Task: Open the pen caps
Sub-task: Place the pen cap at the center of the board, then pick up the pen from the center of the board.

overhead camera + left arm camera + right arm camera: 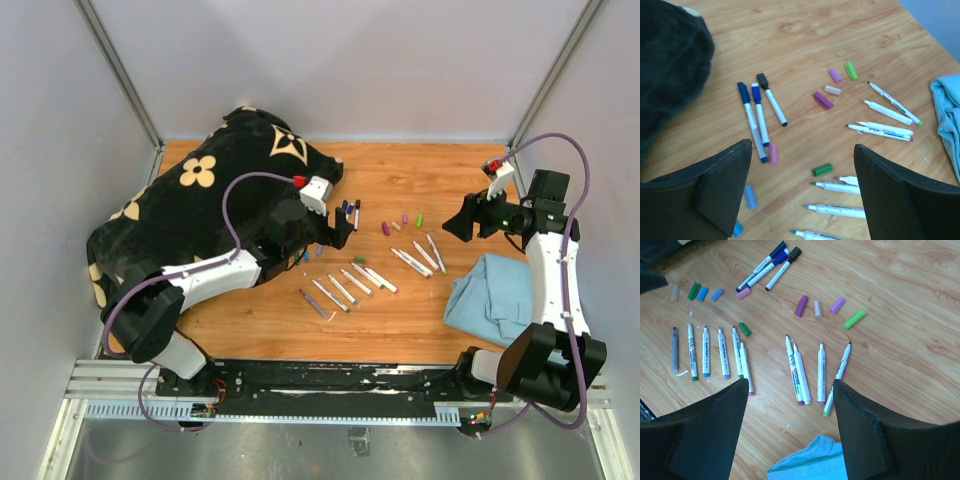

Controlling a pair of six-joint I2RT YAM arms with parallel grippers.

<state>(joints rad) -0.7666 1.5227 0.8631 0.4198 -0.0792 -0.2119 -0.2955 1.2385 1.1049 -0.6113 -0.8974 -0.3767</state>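
Done: ten loose coloured plastic pen caps (823, 100), lying on the wooden table (840, 30) near ten bare white markers (821, 365). Left: three capped markers (760, 117), two blue, one black. My left gripper (802, 150) and right gripper (790, 385) gaped empty.

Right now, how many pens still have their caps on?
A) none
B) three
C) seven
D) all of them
B: three pens lying side by side still wear caps, two blue caps and one black cap, while the other pens show bare tips.
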